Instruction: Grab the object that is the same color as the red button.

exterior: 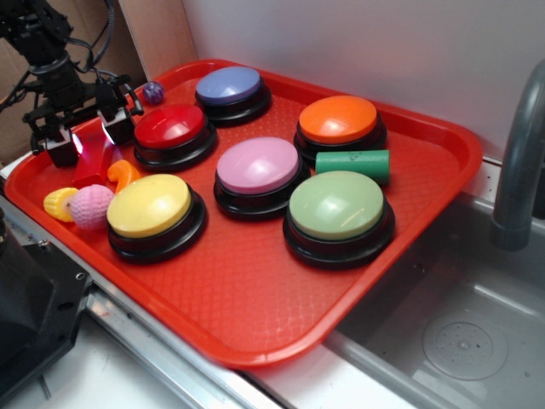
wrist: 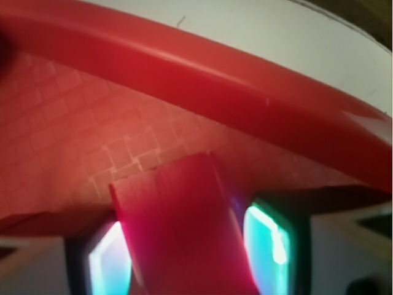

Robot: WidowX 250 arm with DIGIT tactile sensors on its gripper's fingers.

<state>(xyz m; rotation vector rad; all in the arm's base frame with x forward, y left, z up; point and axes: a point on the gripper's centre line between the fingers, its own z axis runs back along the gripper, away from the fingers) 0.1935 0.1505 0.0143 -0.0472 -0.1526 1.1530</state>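
Wrist view: fingers (wrist: 187, 258) clenched on the red block (wrist: 175, 221), one glowing pad (wrist: 110, 264) at each side of it, block end pointing toward the tray rim (wrist: 215, 80). Textured tray floor beneath, slightly blurred.

Exterior view: same fingers (exterior: 89, 141) at the tray's far left corner, lit pads (exterior: 79, 142) flanking the red block (exterior: 95, 162), block tilted, lower end near or on the tray surface; contact not discernible. Just right of the fingers, the red button (exterior: 171, 128), dark glossy dome on a black base. Beside the block, an orange curved toy (exterior: 123, 174); in front of it, a pink knitted ball (exterior: 90, 204) and a yellow toy (exterior: 60, 203), touching or nearly so. Next along, a yellow button (exterior: 150, 206). Farther out: pink button (exterior: 257, 165), blue button (exterior: 228, 86), orange button (exterior: 338, 119), green button (exterior: 336, 205), with a green cylinder (exterior: 353, 162) lying between the last two. Small purple ball (exterior: 153, 92) near the rear rim. All on the red tray (exterior: 281, 328), resting over the worktop (exterior: 170, 375) edge beside a sink (exterior: 460, 341) with a grey faucet (exterior: 519, 162).
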